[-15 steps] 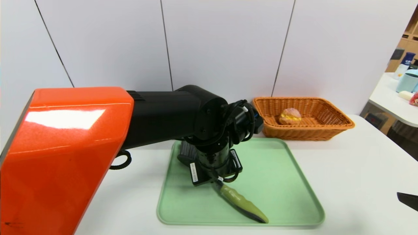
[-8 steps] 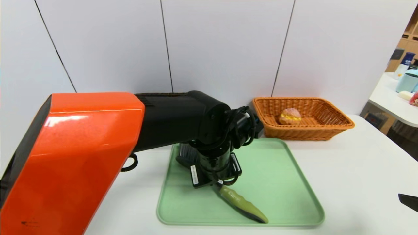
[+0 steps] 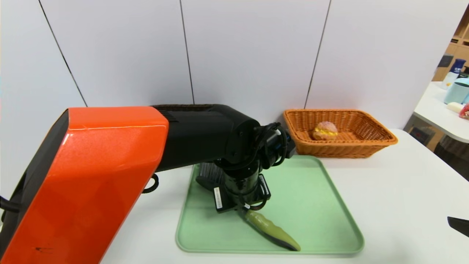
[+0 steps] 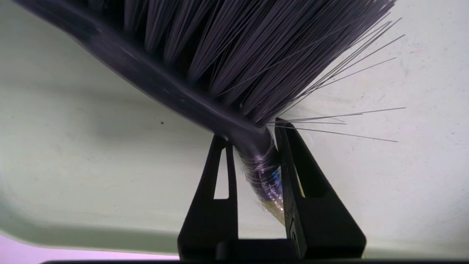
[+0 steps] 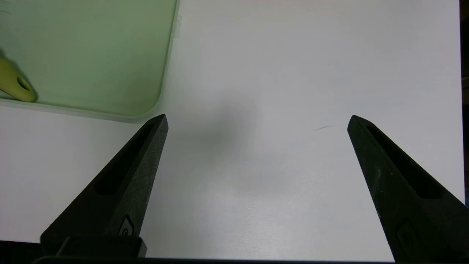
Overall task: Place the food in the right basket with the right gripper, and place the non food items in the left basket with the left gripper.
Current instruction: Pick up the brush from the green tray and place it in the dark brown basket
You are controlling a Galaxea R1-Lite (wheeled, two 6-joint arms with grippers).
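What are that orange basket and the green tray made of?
The orange basket looks like woven wicker or a plastic imitation: an even, slightly glossy weave. The green tray seems moulded plastic, with a smooth matte face and a rounded raised rim.

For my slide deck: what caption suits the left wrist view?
Left gripper clamps the black-bristled brush at its neck, over the green tray.
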